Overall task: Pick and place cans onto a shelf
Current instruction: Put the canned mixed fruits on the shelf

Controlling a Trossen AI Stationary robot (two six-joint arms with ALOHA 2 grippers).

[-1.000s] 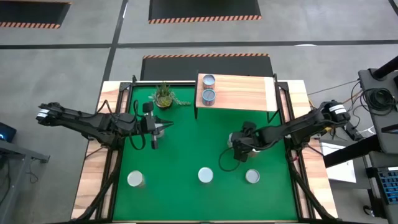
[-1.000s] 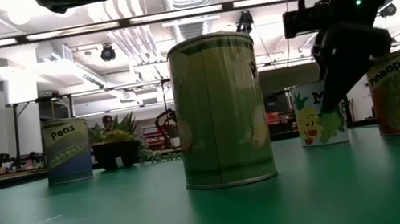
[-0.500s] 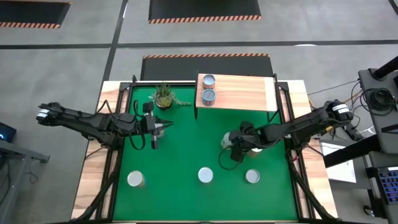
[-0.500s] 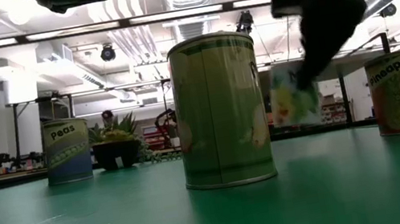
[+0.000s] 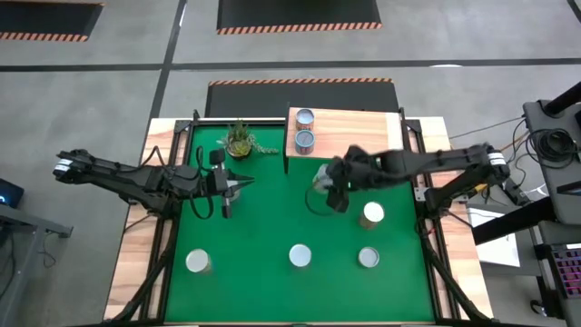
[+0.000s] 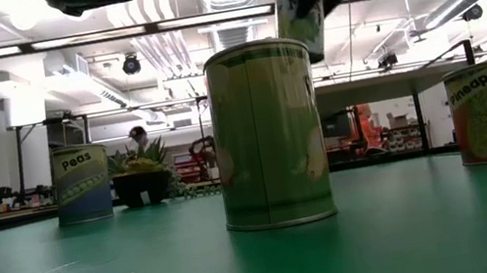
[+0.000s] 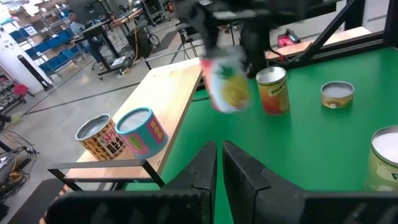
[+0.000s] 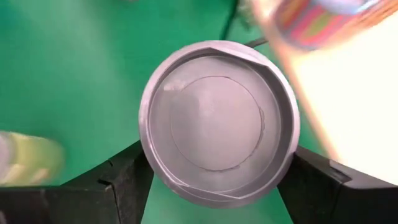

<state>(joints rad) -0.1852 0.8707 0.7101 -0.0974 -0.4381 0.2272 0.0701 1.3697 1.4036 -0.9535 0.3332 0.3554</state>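
Note:
My right gripper (image 5: 329, 179) is shut on a can (image 5: 320, 174) held in the air over the green mat, just near of the shelf (image 5: 354, 134). The can's silver top (image 8: 217, 121) fills the right wrist view. The light-wood shelf stands at the far edge with two cans (image 5: 305, 116) (image 5: 304, 139) on its left end. Several more cans stand upright on the mat: one (image 5: 372, 214) right of centre and three in a near row (image 5: 198, 262) (image 5: 300, 256) (image 5: 368, 258). My left gripper (image 5: 243, 184) hovers shut at the left, touching nothing. My right gripper pinches the can by its side wall just under the top rim (image 8: 149, 155), one finger (image 8: 121, 180) on each of two opposite sides. The fingers come slanting down from the table's right. The can (image 6: 299, 23) hangs tilted, well clear of the mat.
A small potted plant (image 5: 239, 139) stands at the far left of the mat beside the shelf. The mat has wooden rims (image 5: 136, 236) and black frame bars along its left and right sides. Open green mat lies between the plant, the shelf and the near row of cans.
My right gripper has shut on the can, lifted it off the mat and carried it up and toward the far edge and the shelf, tipping it. A can that the arm hid before now shows right of centre.

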